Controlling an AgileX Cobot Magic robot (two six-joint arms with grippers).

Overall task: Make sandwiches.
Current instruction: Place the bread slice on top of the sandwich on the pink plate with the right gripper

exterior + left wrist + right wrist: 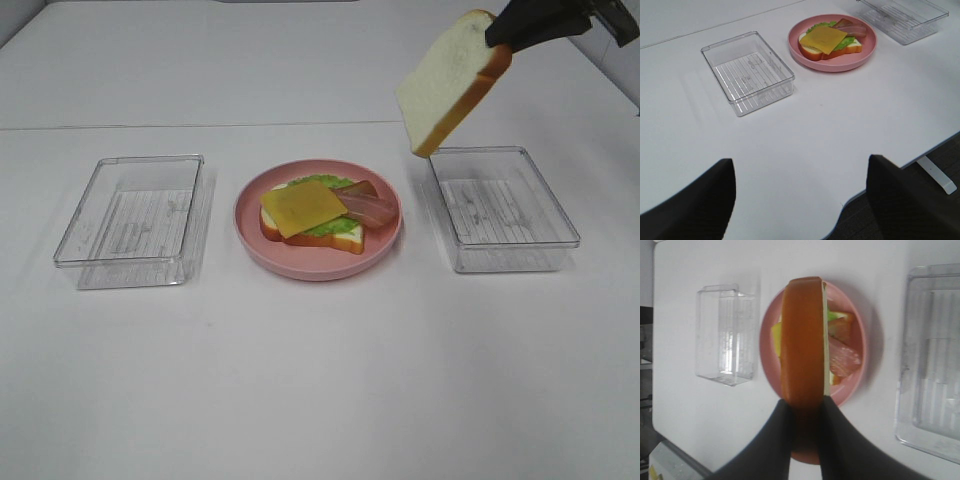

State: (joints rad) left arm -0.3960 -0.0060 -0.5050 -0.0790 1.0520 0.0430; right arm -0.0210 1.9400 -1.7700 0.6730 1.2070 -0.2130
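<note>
An open sandwich (315, 215) lies on the round pink plate (250, 235): a bread slice, green lettuce, a yellow cheese slice (302, 207) and a brown bacon strip (367, 205). It also shows in the left wrist view (829, 41). My right gripper (503, 36) is shut on the corner of a second bread slice (452, 82), held tilted high above the right tray; the right wrist view shows its crust (801, 340) edge-on between the fingers. My left gripper (800, 200) is open, empty, near the table's front edge.
A clear plastic tray (132, 218) stands left of the plate and another (505, 207) stands right of it; both hold nothing. The white table's front edge (920, 155) shows in the left wrist view.
</note>
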